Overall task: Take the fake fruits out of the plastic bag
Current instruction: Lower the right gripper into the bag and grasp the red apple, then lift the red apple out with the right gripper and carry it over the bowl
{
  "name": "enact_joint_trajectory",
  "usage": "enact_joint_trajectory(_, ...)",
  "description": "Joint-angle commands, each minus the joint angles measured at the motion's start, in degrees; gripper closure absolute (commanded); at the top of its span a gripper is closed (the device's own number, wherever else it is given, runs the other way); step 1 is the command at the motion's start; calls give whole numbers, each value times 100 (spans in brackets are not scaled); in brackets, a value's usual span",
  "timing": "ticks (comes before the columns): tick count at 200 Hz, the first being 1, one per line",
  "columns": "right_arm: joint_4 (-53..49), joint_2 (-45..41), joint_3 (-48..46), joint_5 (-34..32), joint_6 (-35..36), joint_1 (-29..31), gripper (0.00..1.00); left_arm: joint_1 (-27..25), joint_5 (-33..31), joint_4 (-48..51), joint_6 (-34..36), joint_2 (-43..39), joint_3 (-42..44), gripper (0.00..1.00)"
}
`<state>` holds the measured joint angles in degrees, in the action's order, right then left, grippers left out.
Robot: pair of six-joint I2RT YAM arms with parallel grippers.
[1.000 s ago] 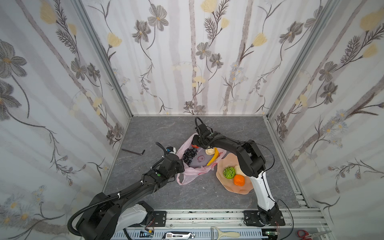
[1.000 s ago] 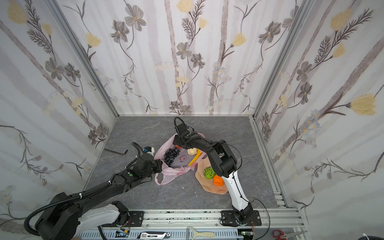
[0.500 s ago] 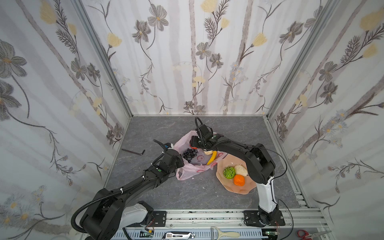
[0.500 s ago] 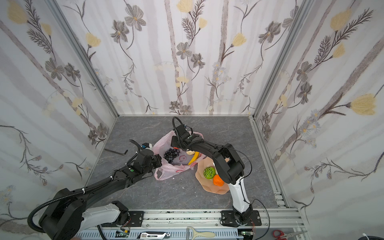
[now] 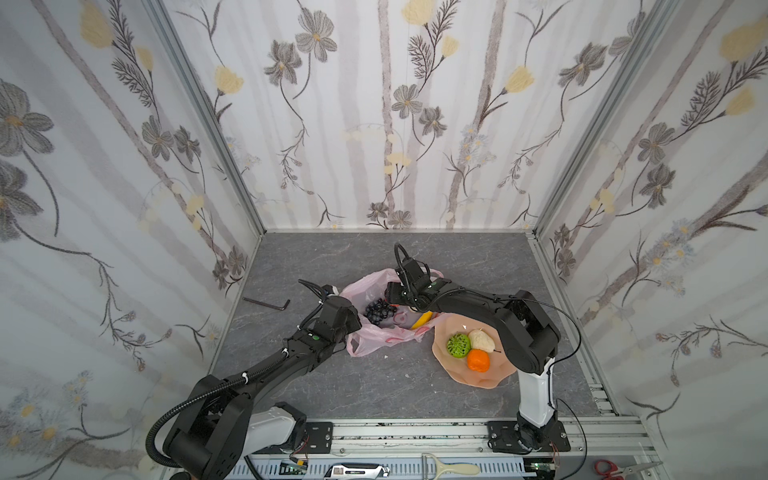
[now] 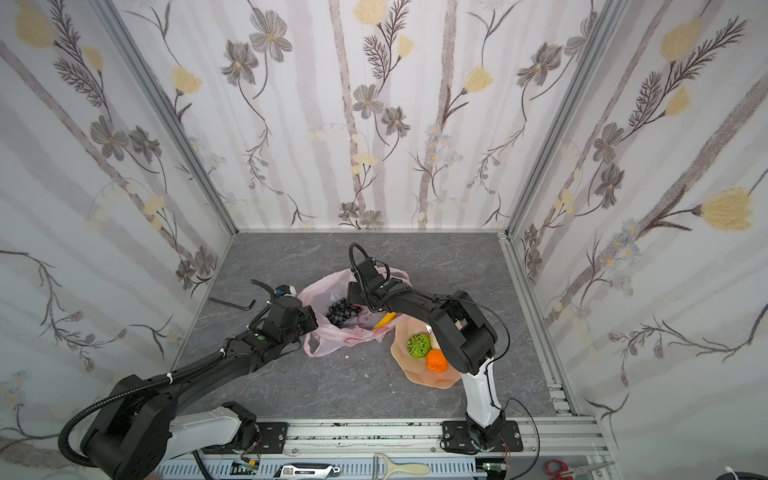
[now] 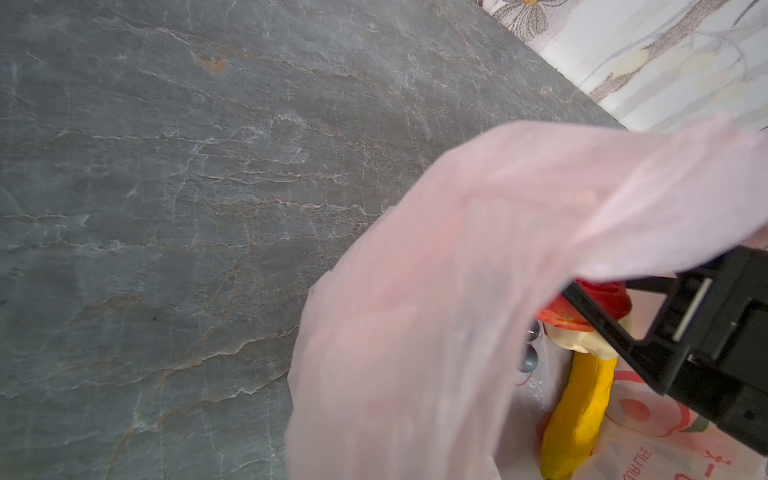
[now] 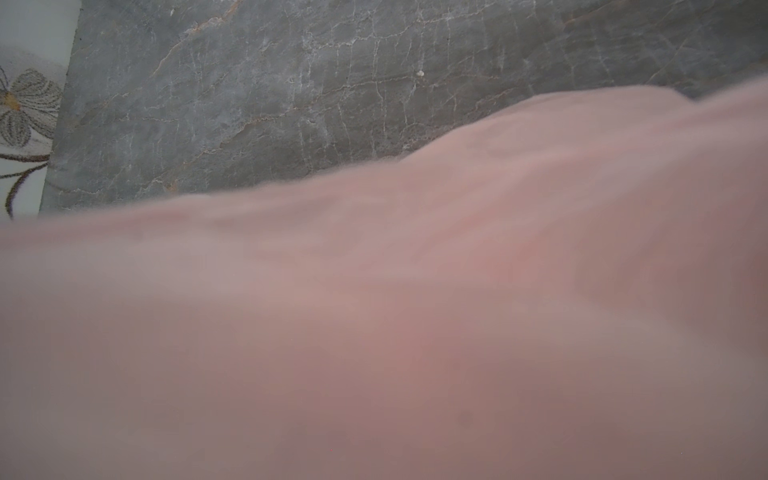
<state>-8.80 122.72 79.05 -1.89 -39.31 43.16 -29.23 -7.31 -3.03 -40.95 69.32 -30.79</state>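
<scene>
While plastic bag (image 8: 374,332) covers right wrist view, dish (image 5: 461,374) nearby.

Both top views look steeply down from high at the front onto the grey table (image 5: 374,386), sharing nearly the whole scene. The left wrist view sits close above the plastic bag (image 7: 457,291); the right wrist view nearly touches it, blurred.
</scene>
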Motion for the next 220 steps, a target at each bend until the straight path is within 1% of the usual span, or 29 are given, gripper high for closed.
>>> enact_joint_trajectory(1, 368, -282, -161, -4, 271, 76, 32, 31, -104, -15, -27, 26, 3, 96)
enact_joint_trajectory(38, 762, -918, -737, -48, 607, 268, 32, 134, -104, 13, -23, 178, -91, 96)
enact_joint_trajectory(64, 835, -1397, -1117, -218, 799, 350, 32, 172, -99, 28, 58, 253, -181, 96)
enact_joint_trajectory(70, 815, -1537, -1209, -298, 830, 542, 32, 177, -95, 29, 84, 256, -194, 96)
enact_joint_trajectory(89, 754, -2067, -1550, -651, 857, 694, 33, 207, -110, 22, 204, 250, -201, 96)
enact_joint_trajectory(125, 432, -3088, -2239, -1568, 776, 1044, 35, 282, -201, 13, 405, 257, -126, 96)
enact_joint_trajectory(130, 393, -3349, -2342, -1705, 734, 1109, 36, 286, -208, 13, 440, 254, -119, 96)
enact_joint_trajectory(153, 139, -3979, -2803, -2348, 393, 1430, 36, 304, -280, 6, 665, 208, -121, 96)
enact_joint_trajectory(174, -460, -4411, -2992, -3064, -63, 1843, 37, 304, -348, -59, 746, 178, -72, 96)
enact_joint_trajectory(199, -1617, -4737, -3043, -3764, -1162, 2288, 38, 305, -337, -328, 823, 212, 70, 96)
enact_joint_trajectory(220, -2347, -4947, -3185, -3969, -2084, 2598, 38, 304, -306, -536, 941, 231, 169, 96)
